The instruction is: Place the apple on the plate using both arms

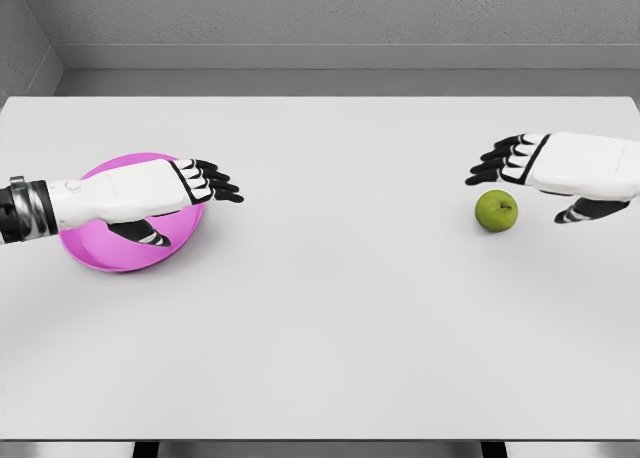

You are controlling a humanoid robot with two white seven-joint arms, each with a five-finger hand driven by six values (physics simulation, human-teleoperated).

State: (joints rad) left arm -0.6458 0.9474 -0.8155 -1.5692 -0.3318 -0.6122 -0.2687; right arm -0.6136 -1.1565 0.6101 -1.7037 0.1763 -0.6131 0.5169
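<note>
While green apple (496, 210) sits alone on white table (330, 328), right hand (530, 165) hovers just above and beside it, fingers spread, holding nothing. Well left of apple, pink plate (100, 253) lies flat on same tabletop; left hand (165, 190) extends over plate, fingers relaxed, empty. Behind table: grey textured wall (330, 13), pale baseboard strip, darker corner far left.

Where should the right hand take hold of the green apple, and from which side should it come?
Probably around its round middle, coming from above and the right. The apple stands free on the table, stem upward, and the open right hand hovers just above it on that side, fingers spread, with nothing in the way.
</note>
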